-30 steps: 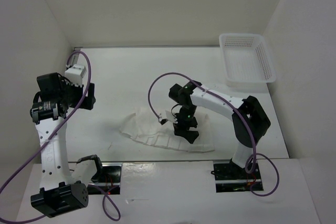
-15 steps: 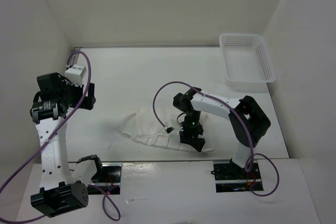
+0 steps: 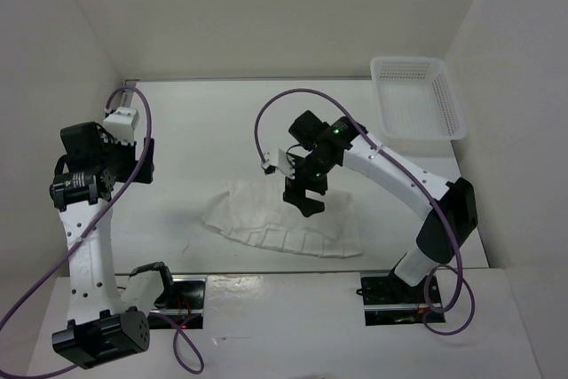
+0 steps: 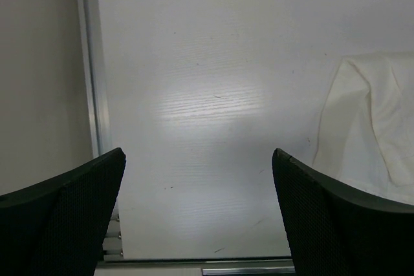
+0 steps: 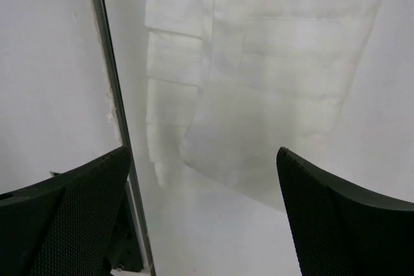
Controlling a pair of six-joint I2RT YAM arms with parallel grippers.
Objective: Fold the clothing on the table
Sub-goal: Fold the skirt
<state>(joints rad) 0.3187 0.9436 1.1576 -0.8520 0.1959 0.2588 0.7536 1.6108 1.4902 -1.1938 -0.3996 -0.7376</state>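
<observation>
The clothing (image 3: 284,224), a thin white pleated garment, lies flat on the table (image 3: 204,130) near its front edge. My right gripper (image 3: 306,194) hovers above the garment's middle. It is open, with nothing between its fingers. In the right wrist view the clothing (image 5: 272,63) spreads below the open gripper (image 5: 204,151). My left gripper (image 3: 145,161) hangs at the table's left side, apart from the garment. It is open and empty (image 4: 199,153), and one corner of the clothing (image 4: 369,121) shows at the right of that view.
A white perforated basket (image 3: 417,99) stands at the back right corner. White walls close in the table on three sides. A grey rail (image 4: 87,63) runs along the table's edge, also seen as the rail (image 5: 107,63) beside the garment.
My right gripper dipped to the garment's near edge, then rose and drew back over its middle, jaws spreading slightly wider. The left arm has hardly moved.
</observation>
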